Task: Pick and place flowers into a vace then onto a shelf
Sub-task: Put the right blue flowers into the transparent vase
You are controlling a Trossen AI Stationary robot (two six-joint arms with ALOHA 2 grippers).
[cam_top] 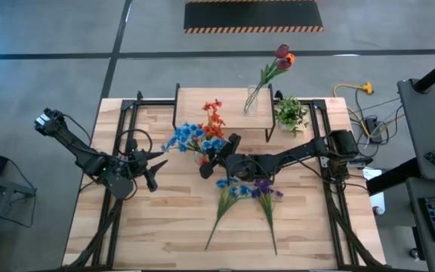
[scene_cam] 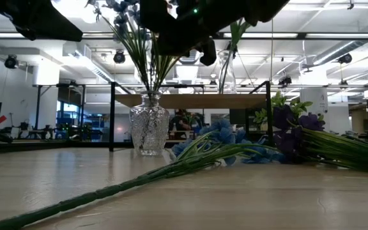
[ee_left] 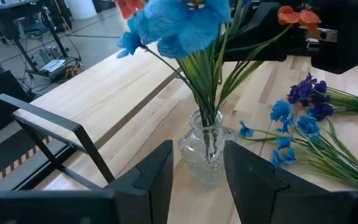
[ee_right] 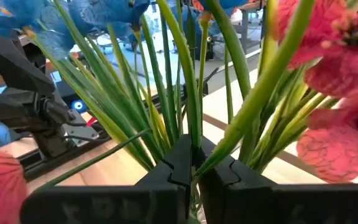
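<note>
Surface: light wooden counter (cam_top: 165,227), concrete floor beyond.
Near: blue and purple flowers (cam_top: 244,198) lie loose, lower centre of the high view.
Middle: right gripper (cam_top: 216,157) jaws shut on stems in the glass vase (ee_left: 207,152); left gripper (cam_top: 151,168) jaws part-open, empty (facing the vase).
Far: shelf (cam_top: 221,113), upper centre, carries a second vase of tulips (cam_top: 280,62).
Risk: pulling away with stems pinched could tip the vase.
Views: only the right wrist view shows the pinch.

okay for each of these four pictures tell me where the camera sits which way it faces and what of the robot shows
High view: overhead, facing down; both arms, left gripper, right gripper at the flowers.
Low view: tabletop height, facing the room; crystal vase, shelf, arms dark overhead.
Left wrist view: on the left arm, facing the vase; its open fingers show.
Right wrist view: on the right arm, its shut fingers among stems.
Shared: the vase of blue flowers.
</note>
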